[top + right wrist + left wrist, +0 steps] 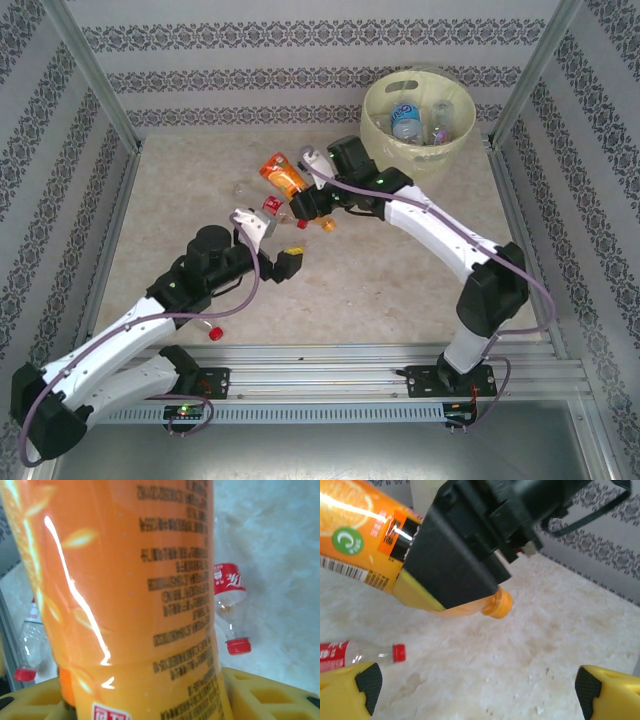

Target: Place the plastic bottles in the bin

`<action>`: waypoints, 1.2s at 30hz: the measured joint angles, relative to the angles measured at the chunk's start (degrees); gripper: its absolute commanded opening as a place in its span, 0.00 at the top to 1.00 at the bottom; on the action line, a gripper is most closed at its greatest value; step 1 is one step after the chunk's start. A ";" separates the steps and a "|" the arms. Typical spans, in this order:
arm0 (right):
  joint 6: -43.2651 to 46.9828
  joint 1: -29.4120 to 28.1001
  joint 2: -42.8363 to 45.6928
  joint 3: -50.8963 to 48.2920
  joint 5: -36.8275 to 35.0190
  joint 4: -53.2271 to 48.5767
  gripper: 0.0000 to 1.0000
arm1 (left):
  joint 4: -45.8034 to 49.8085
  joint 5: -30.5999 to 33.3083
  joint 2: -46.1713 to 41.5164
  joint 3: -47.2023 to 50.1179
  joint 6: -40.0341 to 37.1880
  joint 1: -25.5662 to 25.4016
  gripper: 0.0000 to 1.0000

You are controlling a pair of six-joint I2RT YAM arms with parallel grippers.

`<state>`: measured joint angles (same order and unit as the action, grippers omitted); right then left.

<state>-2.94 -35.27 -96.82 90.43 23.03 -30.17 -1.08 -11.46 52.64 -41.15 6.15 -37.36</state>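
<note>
Marble tabletop point(400, 290), orange bottle point(125, 605) between right fingers point(260, 695)

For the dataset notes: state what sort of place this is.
Likely a robot test cell, not a home: aluminium frame posts, patterned panel walls, a slotted mounting rail.

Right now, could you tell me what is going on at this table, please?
The right tool is closed on an orange-labelled bottle near the middle of the table, well short of the bin. The left tool is open and holds nothing, hanging over the table near a red-capped bottle. A few bottles already lie in the bin, and two more lie on the table.
</note>
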 measured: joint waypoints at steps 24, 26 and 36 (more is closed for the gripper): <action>-1.60 15.52 7.39 17.90 -13.99 -7.10 0.42 | -32.09 -11.06 18.99 -5.27 10.25 0.11 0.00; -1.40 17.51 6.10 20.81 -14.86 -7.69 0.41 | -32.20 -11.63 18.99 -5.27 10.47 0.28 0.00; -1.64 25.29 -7.43 35.32 -17.84 -13.68 0.41 | -30.42 -12.50 17.46 -5.27 9.07 0.35 0.00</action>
<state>-4.58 -9.98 -104.25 125.75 5.19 -43.86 -31.51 -23.97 70.11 -46.41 15.22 -37.01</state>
